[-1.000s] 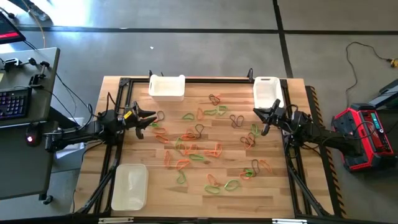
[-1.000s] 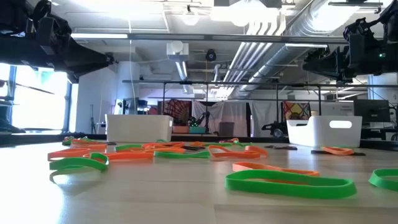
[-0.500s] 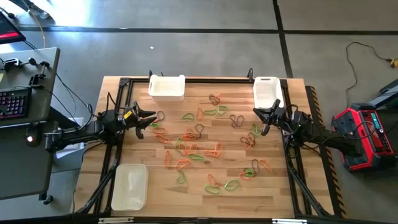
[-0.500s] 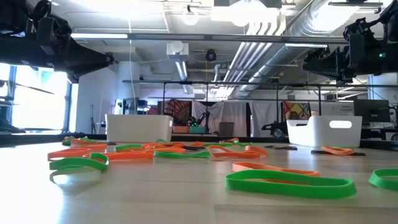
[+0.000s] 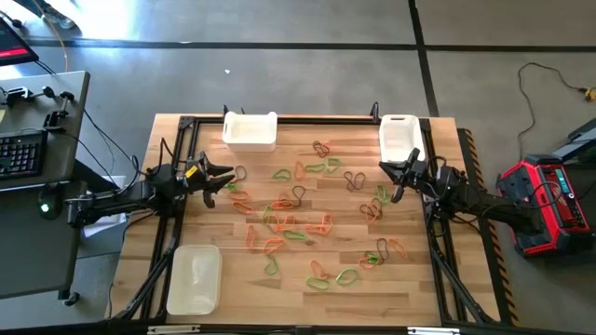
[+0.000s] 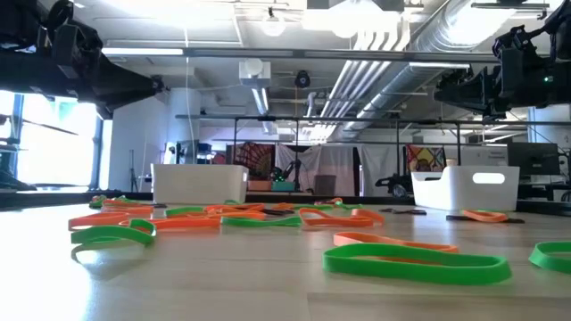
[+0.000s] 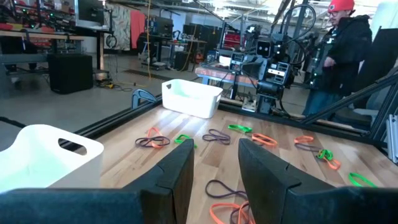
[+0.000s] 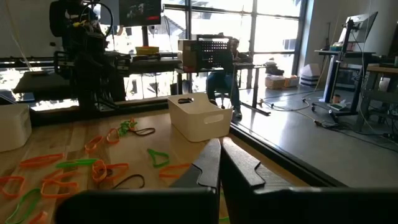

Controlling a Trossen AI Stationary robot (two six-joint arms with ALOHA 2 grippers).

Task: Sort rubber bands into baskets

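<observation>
On table (image 5: 438,279): scattered rubber bands (image 5: 296,223), three baskets (image 5: 250,130).

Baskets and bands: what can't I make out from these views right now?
- Near left basket: translucent, contents unclear.
- Right gripper: own fingers block the table beneath.
</observation>
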